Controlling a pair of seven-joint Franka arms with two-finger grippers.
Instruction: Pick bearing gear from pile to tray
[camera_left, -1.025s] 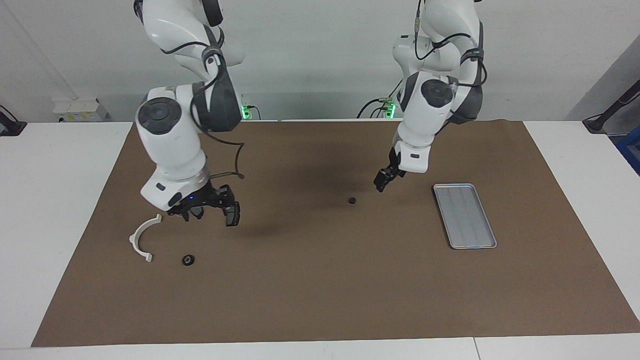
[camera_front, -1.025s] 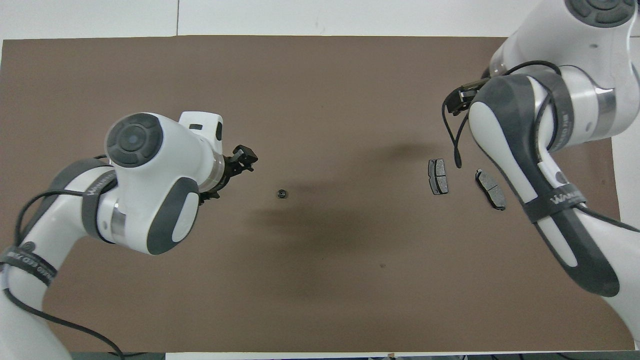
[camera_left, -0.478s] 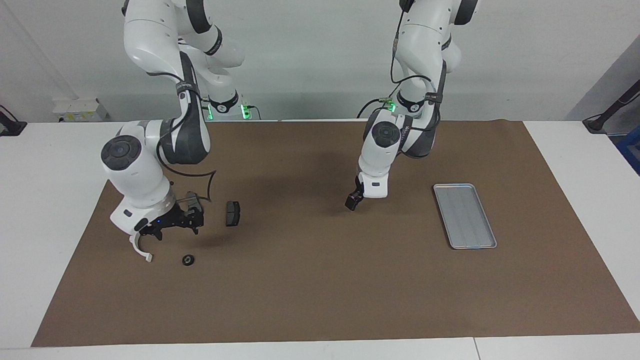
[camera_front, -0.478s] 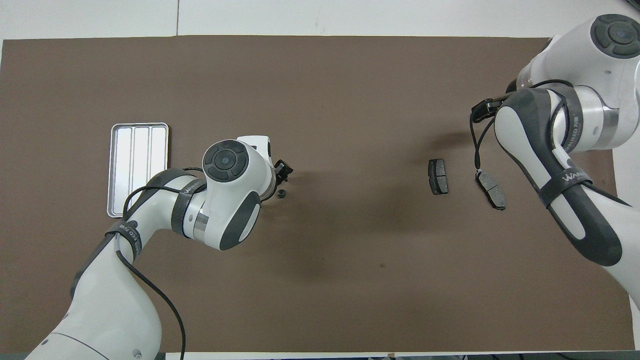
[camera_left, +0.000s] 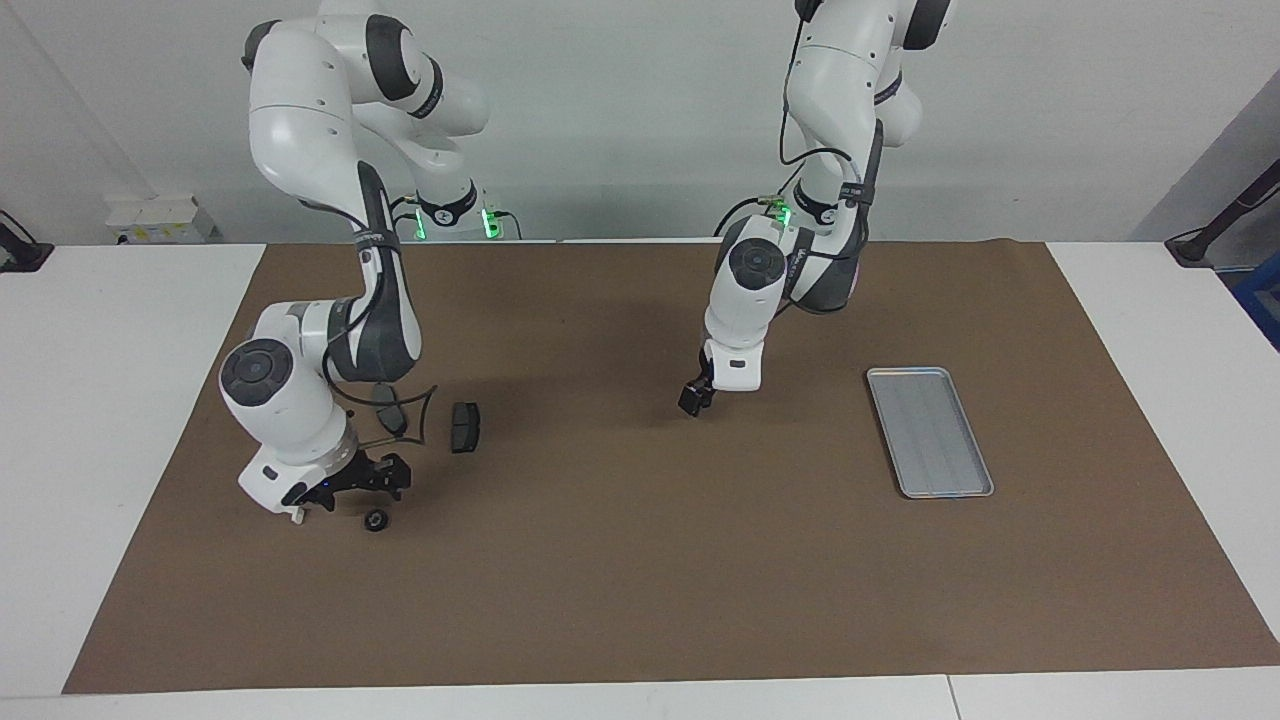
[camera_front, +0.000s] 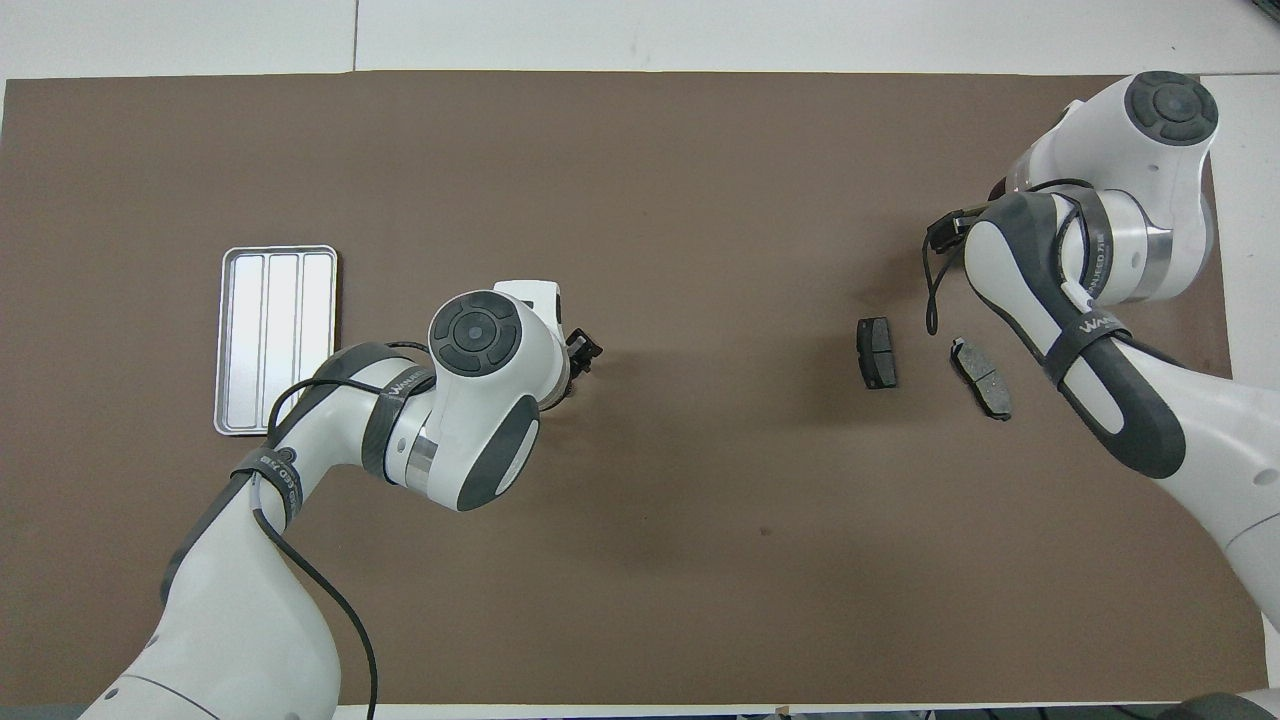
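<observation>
The silver-grey tray (camera_left: 930, 432) lies toward the left arm's end of the mat and also shows in the overhead view (camera_front: 277, 340). My left gripper (camera_left: 693, 399) hangs low over the mat's middle, where a tiny black round piece is now hidden under it. My right gripper (camera_left: 365, 488) is open, low over the pile, just above a black round piece (camera_left: 376, 520). The right hand covers most of the white half-ring bracket (camera_left: 297, 516). Two dark grey brake pads (camera_front: 877, 352) (camera_front: 982, 377) lie nearer to the robots than the right gripper.
A brown mat (camera_left: 640, 580) covers the table, with white tabletop around it. The right arm's black cable (camera_left: 415, 405) loops down beside one brake pad (camera_left: 464, 427).
Both arms came down. The left gripper moved over the small black piece in the middle and now hides it. The right gripper moved over the bracket toward the other black round piece.
</observation>
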